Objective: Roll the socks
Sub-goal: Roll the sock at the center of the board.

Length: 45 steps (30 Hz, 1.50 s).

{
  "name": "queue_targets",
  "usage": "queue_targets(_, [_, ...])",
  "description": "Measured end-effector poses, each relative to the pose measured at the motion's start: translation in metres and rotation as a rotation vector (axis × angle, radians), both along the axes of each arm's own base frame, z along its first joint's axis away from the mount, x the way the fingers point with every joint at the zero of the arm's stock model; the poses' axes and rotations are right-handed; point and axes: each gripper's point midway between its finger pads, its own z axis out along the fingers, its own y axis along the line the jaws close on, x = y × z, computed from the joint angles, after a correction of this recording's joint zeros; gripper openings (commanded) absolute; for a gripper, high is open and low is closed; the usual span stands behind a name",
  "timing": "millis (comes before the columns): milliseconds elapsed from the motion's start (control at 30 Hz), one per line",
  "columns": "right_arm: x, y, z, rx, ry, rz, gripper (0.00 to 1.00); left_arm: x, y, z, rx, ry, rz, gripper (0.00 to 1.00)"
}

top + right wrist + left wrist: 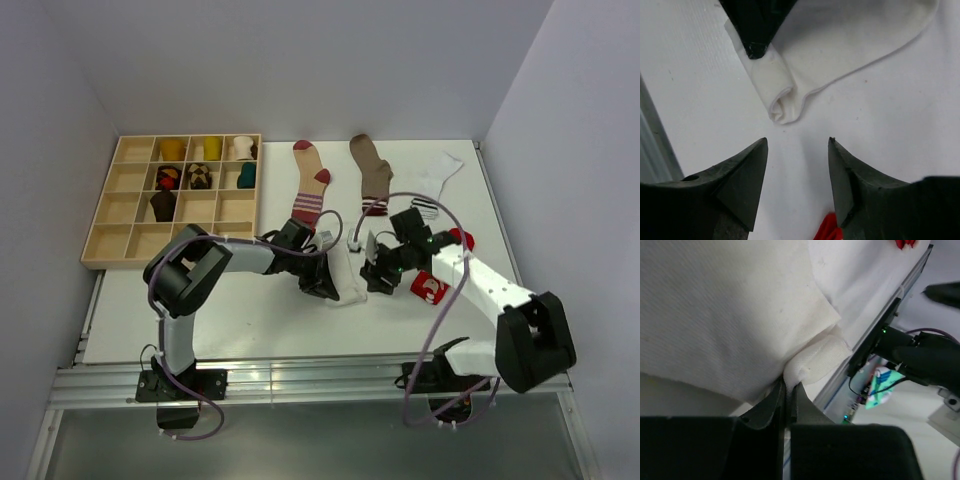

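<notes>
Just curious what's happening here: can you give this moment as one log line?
left fingers: shut on rolled end of plain white fabric sock | right fingers: open, empty, just short of roll | roll: unfinished

Robotics lab cell. White table (pixel 250 320) boxed by bare pale walls (pixel 50 150). Aluminium rail frame (pixel 300 380) along near edge; left arm (pixel 190 275) and right arm (pixel 495 285) mounted on it, loose cables (pixel 436 340) looping. Wooden compartment tray (pixel 112 238) at table's far left.
</notes>
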Motion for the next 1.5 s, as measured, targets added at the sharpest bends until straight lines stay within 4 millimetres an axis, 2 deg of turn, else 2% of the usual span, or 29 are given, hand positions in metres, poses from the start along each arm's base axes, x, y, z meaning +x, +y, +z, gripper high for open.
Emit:
queue_targets(167, [-0.026,0.016,-0.021,-0.065,-0.125,0.123,0.60,-0.009,0.001,0.000,0.039,0.140,0.040,0.00])
queue_targets(367, [-0.026,0.045,-0.022,-0.090,-0.257,0.223,0.60,-0.008,-0.001,0.000,0.082,0.227,0.084,0.00])
queue_targets(467, [-0.033,0.055,-0.029,-0.108,-0.306,0.271,0.60,-0.007,-0.001,0.000,0.090,0.246,0.097,0.00])
queue_targets(667, [-0.052,0.056,-0.052,-0.166,-0.329,0.345,0.58,-0.004,0.000,-0.002,0.092,0.272,0.101,0.00])
queue_targets(867, [-0.044,0.060,-0.057,-0.188,-0.381,0.343,0.58,-0.003,0.001,-0.001,0.085,0.271,0.096,0.02])
queue_targets(1000, [-0.040,0.062,-0.065,-0.213,-0.392,0.349,0.47,-0.003,0.002,-0.001,0.075,0.263,0.082,0.06])
queue_targets(1100, [-0.033,0.066,-0.067,-0.223,-0.407,0.342,0.38,-0.004,0.002,-0.001,0.068,0.257,0.069,0.11])
queue_targets(1167, [-0.029,0.068,-0.068,-0.231,-0.415,0.336,0.25,-0.003,0.003,-0.002,0.066,0.247,0.062,0.15])
queue_targets(1200, [-0.027,0.068,-0.068,-0.237,-0.416,0.335,0.22,-0.002,0.003,-0.002,0.065,0.239,0.059,0.17])
queue_targets(1267, [-0.026,0.069,-0.068,-0.243,-0.417,0.331,0.18,-0.001,0.005,-0.003,0.063,0.225,0.054,0.27])
queue_targets(1333, [-0.026,0.068,-0.068,-0.250,-0.410,0.334,0.17,0.002,0.006,-0.001,0.060,0.207,0.052,0.37])
queue_targets(1400, [-0.026,0.069,-0.067,-0.257,-0.395,0.338,0.17,0.008,0.008,0.003,0.058,0.171,0.061,0.41])
queue_targets(1500, [-0.030,0.068,-0.066,-0.267,-0.347,0.349,0.17,0.026,0.011,0.022,0.034,0.089,0.103,0.44])
